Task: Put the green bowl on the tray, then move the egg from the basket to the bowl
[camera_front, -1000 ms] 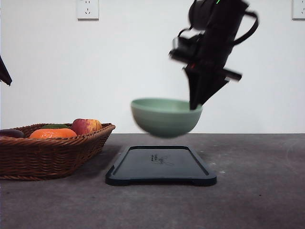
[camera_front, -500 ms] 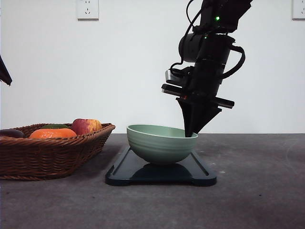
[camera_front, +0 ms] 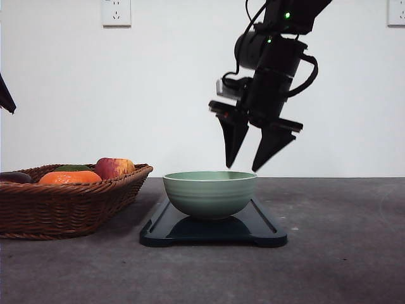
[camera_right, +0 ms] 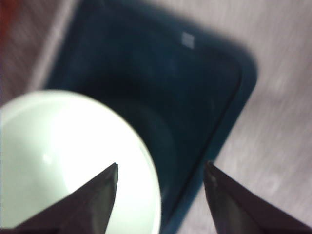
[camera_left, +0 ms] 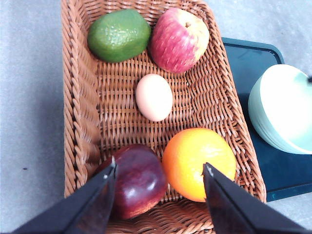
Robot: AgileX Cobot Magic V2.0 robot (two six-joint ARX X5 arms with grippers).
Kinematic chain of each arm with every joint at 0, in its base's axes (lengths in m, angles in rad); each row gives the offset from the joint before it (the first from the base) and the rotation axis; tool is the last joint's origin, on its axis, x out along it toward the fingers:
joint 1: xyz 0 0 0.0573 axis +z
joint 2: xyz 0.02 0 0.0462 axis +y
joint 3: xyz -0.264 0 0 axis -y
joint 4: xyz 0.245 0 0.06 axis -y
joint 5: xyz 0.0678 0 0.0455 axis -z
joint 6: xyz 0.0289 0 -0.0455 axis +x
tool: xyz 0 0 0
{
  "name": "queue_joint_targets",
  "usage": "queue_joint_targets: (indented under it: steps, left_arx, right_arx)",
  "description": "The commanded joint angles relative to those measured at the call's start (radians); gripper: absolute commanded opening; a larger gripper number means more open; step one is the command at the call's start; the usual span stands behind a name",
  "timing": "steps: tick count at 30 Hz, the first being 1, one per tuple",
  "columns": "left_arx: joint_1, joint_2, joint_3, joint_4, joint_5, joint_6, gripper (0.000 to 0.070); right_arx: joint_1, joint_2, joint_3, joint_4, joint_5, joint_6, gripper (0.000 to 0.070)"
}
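Sage-green, your green bowl (camera_front: 210, 194) sits upright on the tray (camera_front: 266, 231), beside the basket (camera_front: 69, 206). Your right gripper (camera_front: 243, 166) hangs just above its rim, fingers apart and holding nothing. Your left gripper (camera_left: 159, 170) hovers spread over the basket, the egg (camera_left: 154, 97) lying among fruit.

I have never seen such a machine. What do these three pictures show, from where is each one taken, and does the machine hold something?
It is a robot with two arms, each ending in a two-finger gripper. The front picture looks forward over the table: the right gripper hangs open above the green bowl, which stands on the dark tray. It holds nothing. The other two pictures come from cameras on the wrists. The left gripper, also open and empty, hovers over the wicker basket, which holds an egg, a red apple, an orange, a dark red fruit and a green fruit.
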Motion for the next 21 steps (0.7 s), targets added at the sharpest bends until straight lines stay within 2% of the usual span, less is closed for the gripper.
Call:
queue_joint_targets:
  steps: [1, 6, 18, 21]
  left_arx:
    - [-0.001, 0.008, 0.019, 0.01, 0.003, 0.0, 0.0349]
    - [-0.001, 0.008, 0.019, 0.01, 0.003, 0.0, 0.0349]
    - [-0.001, 0.008, 0.019, 0.009, 0.002, 0.008, 0.035]
    - [-0.001, 0.008, 0.019, 0.009, 0.003, 0.007, 0.035]
  right_arx:
    - [0.006, -0.043, -0.01, 0.049, 0.001, 0.003, 0.0346]
    - [0.001, -0.192, -0.186, 0.19, 0.001, -0.001, 0.0346]
    - [-0.044, -0.652, -0.78, 0.587, 0.0, -0.01, 0.0346]
    - [-0.066, -0.749, -0.89, 0.637, 0.0, -0.012, 0.0346]
